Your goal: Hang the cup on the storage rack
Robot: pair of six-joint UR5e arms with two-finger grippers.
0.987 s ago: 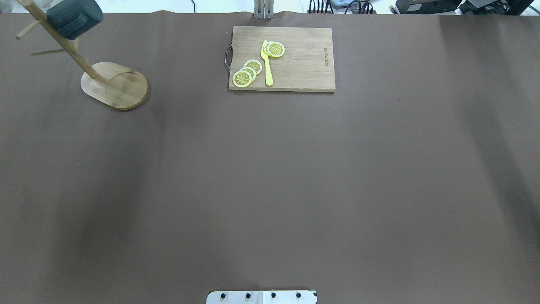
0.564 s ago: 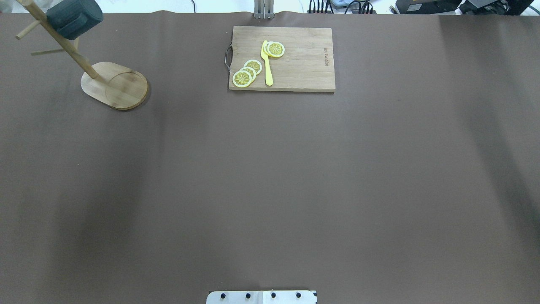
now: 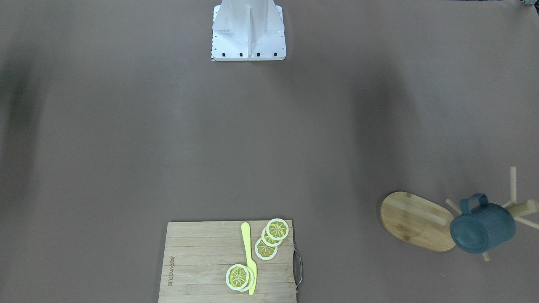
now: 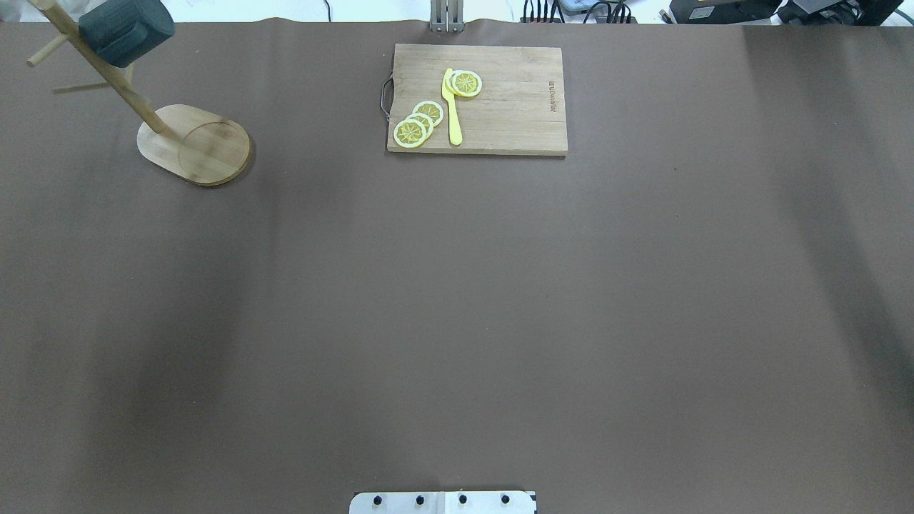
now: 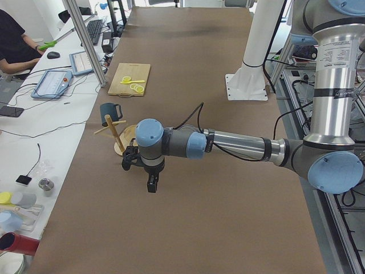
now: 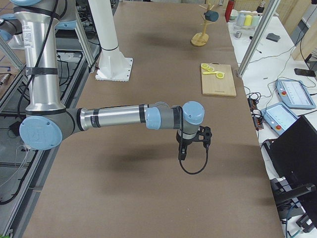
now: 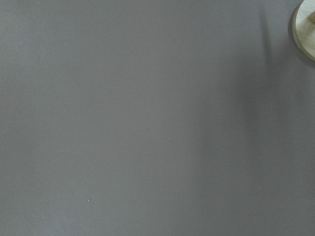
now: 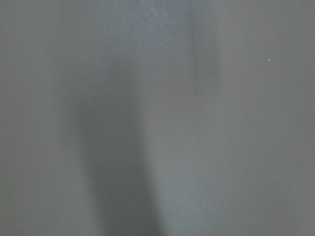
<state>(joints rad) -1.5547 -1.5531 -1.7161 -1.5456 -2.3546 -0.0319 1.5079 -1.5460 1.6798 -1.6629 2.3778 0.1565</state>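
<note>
The dark slate-blue cup (image 4: 126, 30) hangs on an upper peg of the bamboo storage rack (image 4: 193, 143) at the far left corner of the table. It also shows in the front view (image 3: 482, 228), bottom outward, with the rack's base (image 3: 414, 221) beside it. No gripper touches it. My left gripper (image 5: 151, 185) points down over bare table a short way from the rack (image 5: 117, 134); I cannot tell if it is open or shut. My right gripper (image 6: 182, 151) points down over bare table far from the rack (image 6: 200, 39); I cannot tell its state either.
A slatted cutting board (image 4: 477, 98) with lemon slices (image 4: 418, 123) and a yellow knife (image 4: 452, 107) lies at the far middle of the table. The robot's base plate (image 3: 248, 29) stands at the near edge. An edge of the rack base shows in the left wrist view (image 7: 306, 29).
</note>
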